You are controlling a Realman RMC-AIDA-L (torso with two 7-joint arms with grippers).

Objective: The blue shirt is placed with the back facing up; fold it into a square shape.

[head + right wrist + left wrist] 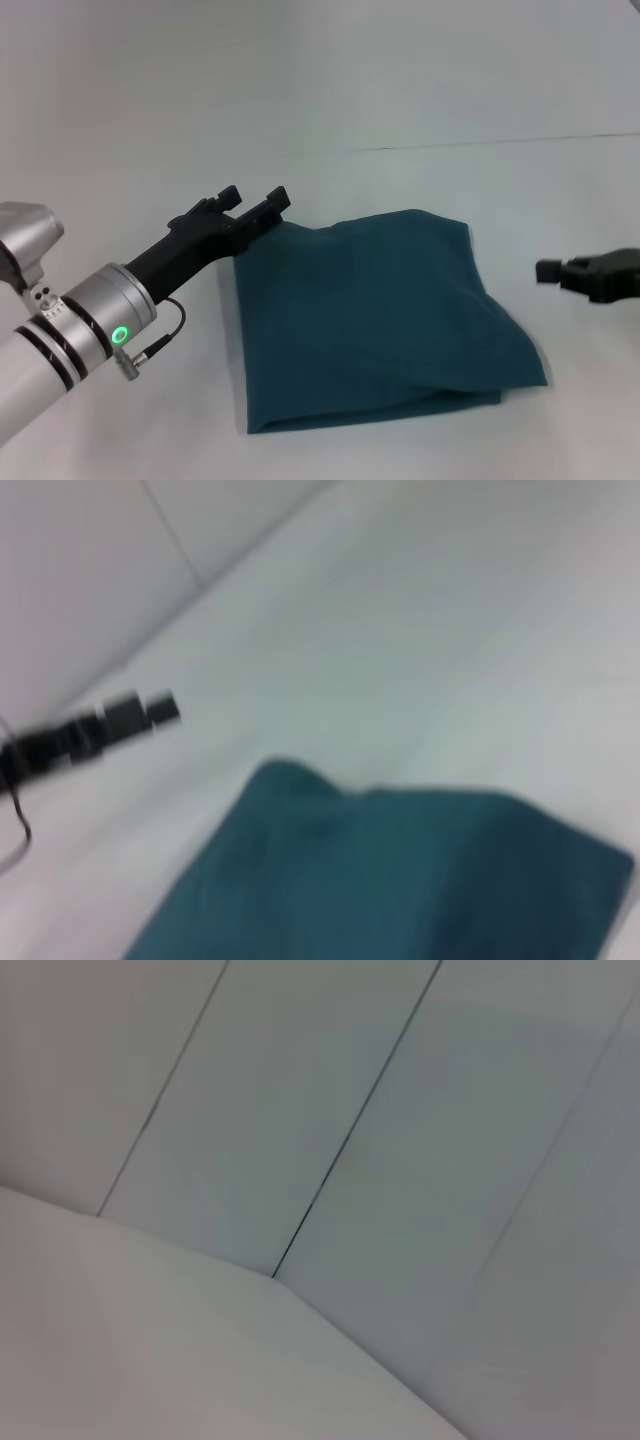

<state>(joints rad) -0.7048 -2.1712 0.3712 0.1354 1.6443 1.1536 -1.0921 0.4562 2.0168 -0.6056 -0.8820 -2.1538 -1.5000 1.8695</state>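
Teal-blue cloth, the blue shirt (370,320), lies folded into a rough square on the white tabletop (420,90), nearer the front edge than the back, plain side up with no lettering showing. At its far left corner sits the left gripper (255,203), fingers wide open and empty, just beside the cloth. Off the shirt's right edge hangs the right gripper (560,272), apart from it; whether its fingers are spread I cannot tell

Even, diffuse bright light, faint soft shadow under the blue shirt (370,320) on the white table (420,440), no glare, right wrist view motion-blurred, left wrist view soft, slightly hazy
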